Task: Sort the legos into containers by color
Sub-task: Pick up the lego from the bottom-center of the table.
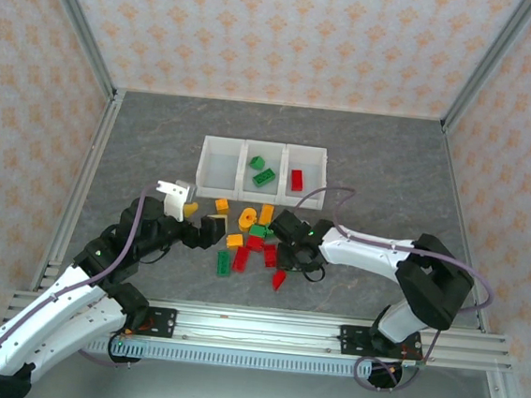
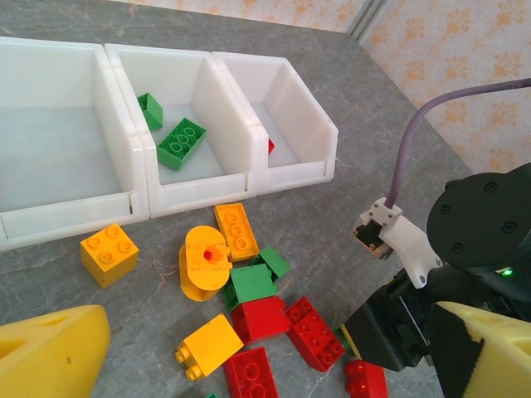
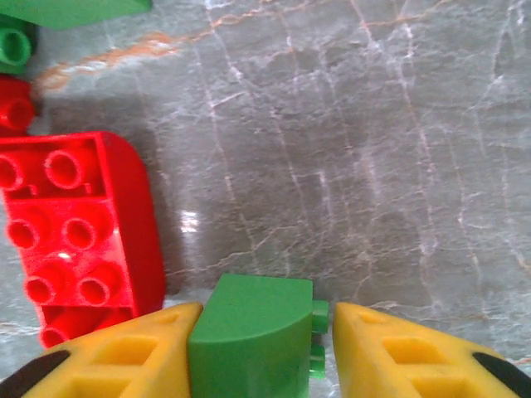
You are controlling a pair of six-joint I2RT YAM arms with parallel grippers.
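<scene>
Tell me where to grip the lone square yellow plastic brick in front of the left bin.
Take the square yellow plastic brick across two opposite flat side walls, coming straight down from above. It sits studs-up, apart from the pile of loose bricks, so its sides are free.

The left arm point(image 1: 47, 314) and right arm point(image 1: 369, 248) are wearing white shells over black joints. A lilac cable point(image 2: 411, 137) is trailing along each. Yellow fingers point(image 3: 398, 356) are showing black patches; a green light point(image 2: 504, 271) is glowing.
</scene>
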